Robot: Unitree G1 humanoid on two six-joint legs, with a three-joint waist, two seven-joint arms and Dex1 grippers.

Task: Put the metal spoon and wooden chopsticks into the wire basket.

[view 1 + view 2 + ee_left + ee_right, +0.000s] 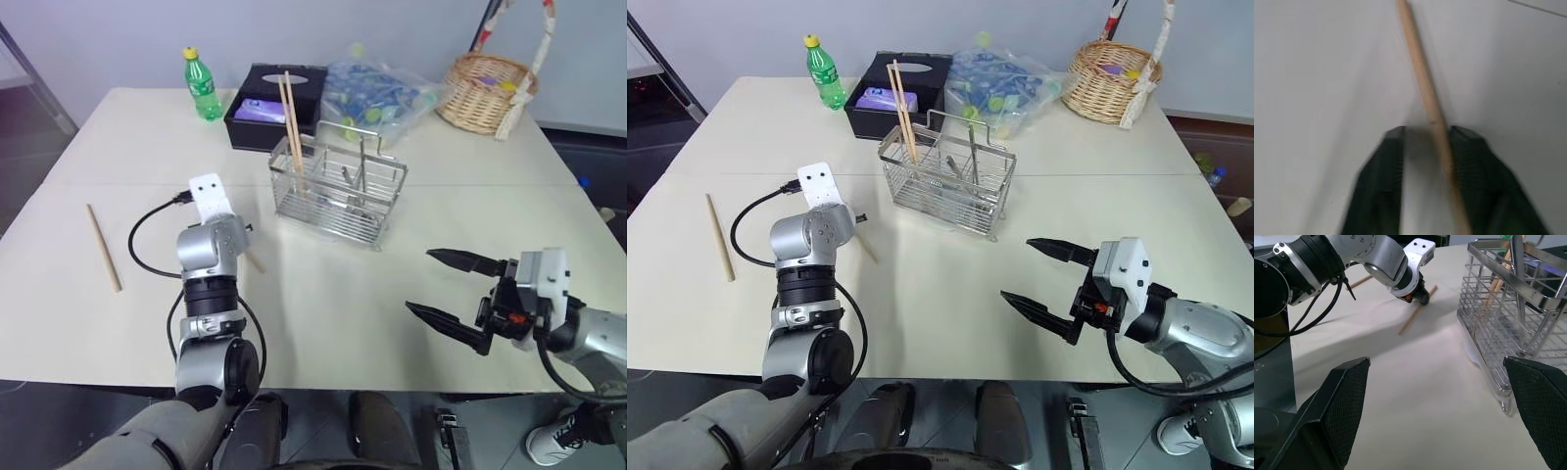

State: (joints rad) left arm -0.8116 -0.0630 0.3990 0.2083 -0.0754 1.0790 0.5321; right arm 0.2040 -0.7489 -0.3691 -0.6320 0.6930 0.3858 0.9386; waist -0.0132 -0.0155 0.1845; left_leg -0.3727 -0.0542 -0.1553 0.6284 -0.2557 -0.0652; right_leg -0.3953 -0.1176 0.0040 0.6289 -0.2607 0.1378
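Left gripper: jaws still apart around chopstick lying on counter. Right gripper: jaws released, holding nothing.

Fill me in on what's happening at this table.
A two-armed robot is clearing cutlery into the wire basket. Two chopsticks and a spoon already stand in it. The left gripper is open around another chopstick lying on the table near the basket. One more chopstick lies further out on the robot's left. The right gripper hovers open and empty.
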